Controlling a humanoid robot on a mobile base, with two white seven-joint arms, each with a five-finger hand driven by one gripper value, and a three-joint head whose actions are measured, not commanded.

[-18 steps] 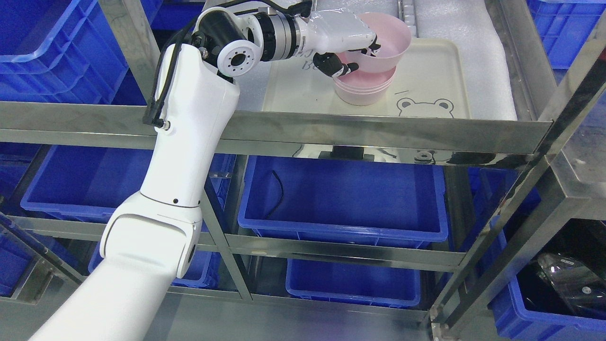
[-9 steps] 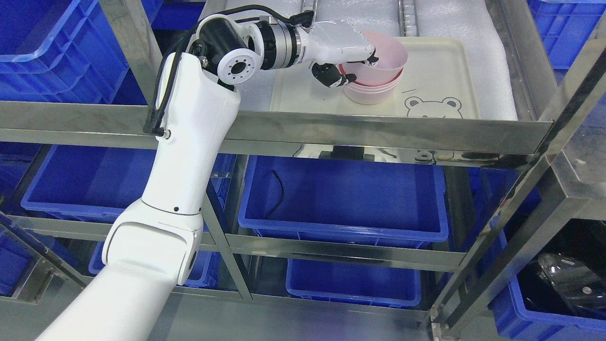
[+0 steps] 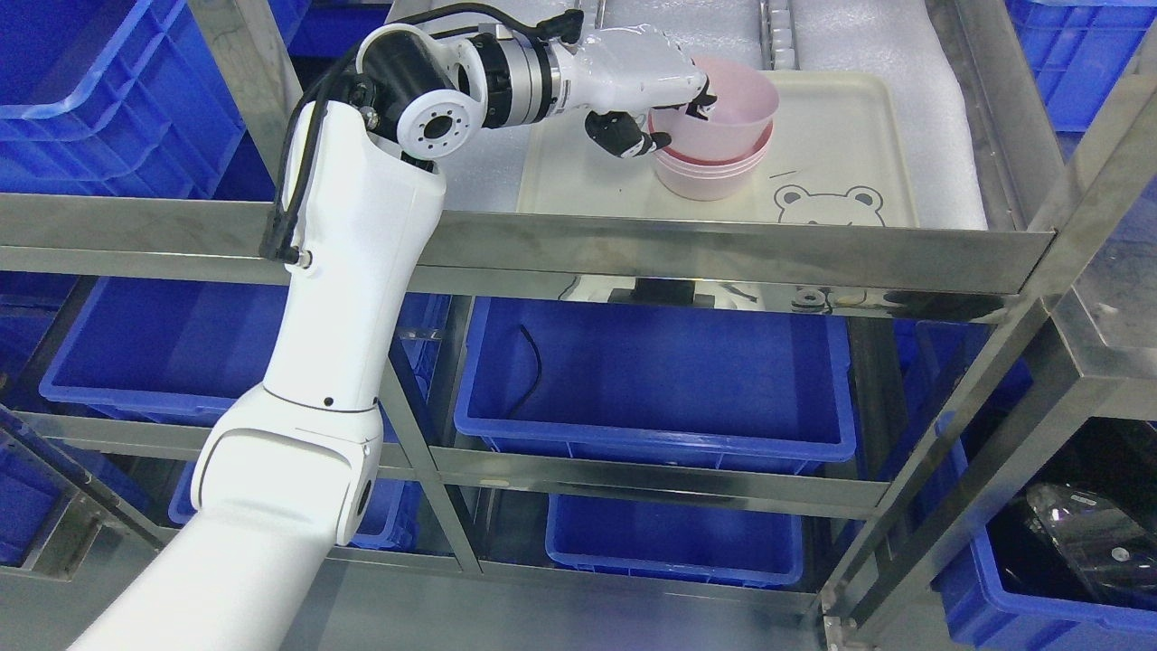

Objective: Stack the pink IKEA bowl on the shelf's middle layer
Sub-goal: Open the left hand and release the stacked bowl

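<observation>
- Right, the left hand is opening to release the left rim of the pink bowl, fingers still inside and the dark thumb by the outer wall.
- That bowl sits nested in the stack of pink bowls on the cream tray, up on the steel shelf, though it looks slightly tilted and not fully seated.
- A rim pinch made sense here: it left the bowl's underside free to drop into the one below.
- My read is that the stacking is nearly done; what remains is to let the bowl settle and finish letting go.
- The forearm reaches in over the shelf's front rail, so the way out is back and up over that edge.
- There's open tray to the right of the stack, where the printed bear sits well clear of it.
- The tray's left strip is under the wrist, so little spare room there.
- One risk: fingers inside the bowl could drag it up on withdrawal and tip the stack.
- Blue bins fill the lower levels, not involved.
- The right arm is out of sight.
</observation>
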